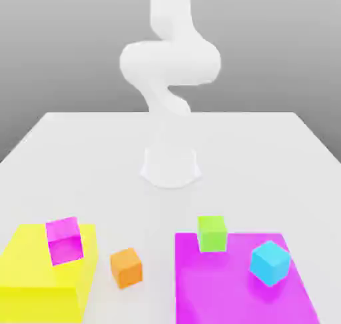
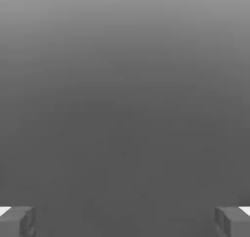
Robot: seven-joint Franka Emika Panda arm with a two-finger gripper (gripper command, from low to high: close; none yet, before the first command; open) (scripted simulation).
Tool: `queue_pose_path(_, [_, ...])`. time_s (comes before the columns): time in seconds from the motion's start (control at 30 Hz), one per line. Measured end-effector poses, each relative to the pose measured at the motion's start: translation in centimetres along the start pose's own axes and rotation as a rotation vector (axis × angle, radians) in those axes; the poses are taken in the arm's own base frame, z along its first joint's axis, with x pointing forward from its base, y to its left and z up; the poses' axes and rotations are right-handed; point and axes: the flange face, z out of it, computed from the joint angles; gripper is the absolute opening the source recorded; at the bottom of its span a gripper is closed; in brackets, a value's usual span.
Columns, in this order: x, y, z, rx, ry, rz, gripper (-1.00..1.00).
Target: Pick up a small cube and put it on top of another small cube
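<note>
Exterior view: the white arm (image 1: 170, 63) rises from its base at the far middle of the white desk (image 1: 80, 156) and curls upward out of frame. The small orange cube (image 1: 126, 267) sits directly on the desk near the front edge, in the gap between a yellow block (image 1: 40, 279) on the exterior view's left and a flat magenta slab (image 1: 233, 289) on the exterior view's right, touching neither. The magenta-pink cube (image 1: 64, 241) rests on top of the yellow block, toward its far side. A green cube (image 1: 212, 233) stands at the slab's far edge; a cyan cube (image 1: 270, 263) sits on the slab nearer its right side.

Hand view: the gripper (image 2: 125, 221) faces plain grey background. Two grey fingers (image 2: 17, 221) appear at opposite edges of the frame, spread wide, with nothing between them.
</note>
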Motion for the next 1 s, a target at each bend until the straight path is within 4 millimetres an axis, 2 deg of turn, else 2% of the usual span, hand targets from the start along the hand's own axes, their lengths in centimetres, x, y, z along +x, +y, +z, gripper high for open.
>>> queue_pose_path(0.13, [0.2, 3.2, 9.9, -0.069, -0.149, 0.189, 0.0])
queue_pose_path(0.27, [-1.4, 7.3, 18.5, -0.177, -0.247, 0.366, 0.0])
queue_pose_path(0.37, [-3.3, 11.0, 24.0, -0.278, -0.285, 0.493, 0.0])
queue_pose_path(0.47, [-5.5, 15.1, 28.5, -0.39, -0.29, 0.614, 0.0])
queue_pose_path(0.6, [-8.2, 21.4, 32.6, -0.545, -0.24, 0.764, 0.0])
queue_pose_path(0.77, [-10.5, 29.0, 34.9, -0.718, -0.098, 0.919, 0.0])
queue_pose_path(1.0, [-11.6, 31.4, 37.5, -0.734, -0.06, 0.926, 0.0])
